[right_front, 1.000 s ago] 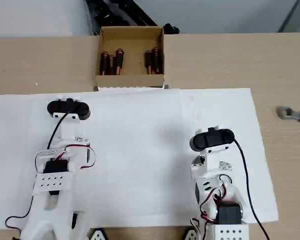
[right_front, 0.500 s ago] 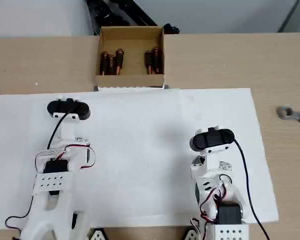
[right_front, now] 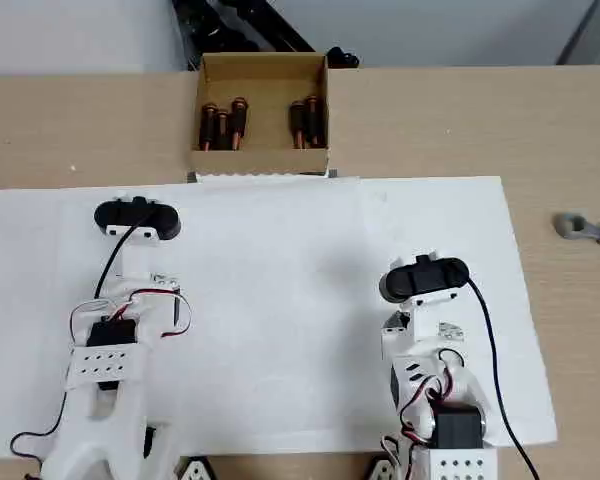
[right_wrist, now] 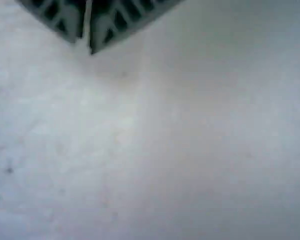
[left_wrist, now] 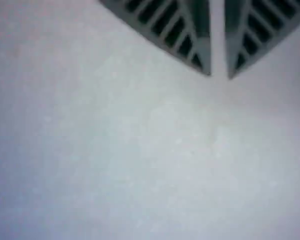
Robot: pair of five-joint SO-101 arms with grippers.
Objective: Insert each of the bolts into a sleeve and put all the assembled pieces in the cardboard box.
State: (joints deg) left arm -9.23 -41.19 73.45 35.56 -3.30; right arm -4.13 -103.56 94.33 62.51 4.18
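Note:
The cardboard box [right_front: 263, 155] stands at the back of the table. Inside it lie several copper-coloured assembled pieces, one group at the left [right_front: 223, 125] and one at the right [right_front: 307, 120]. My left arm rests over the white sheet at the left, its gripper [left_wrist: 218, 75] shut with nothing in it, tips close above the paper. My right arm rests at the right front, its gripper [right_wrist: 86, 46] also shut and holding nothing, just above the sheet.
A large white sheet [right_front: 280, 290] covers the table's front and middle. A metal wrench end [right_front: 580, 228] lies on the bare wood at the far right. Dark equipment [right_front: 240, 25] sits behind the box.

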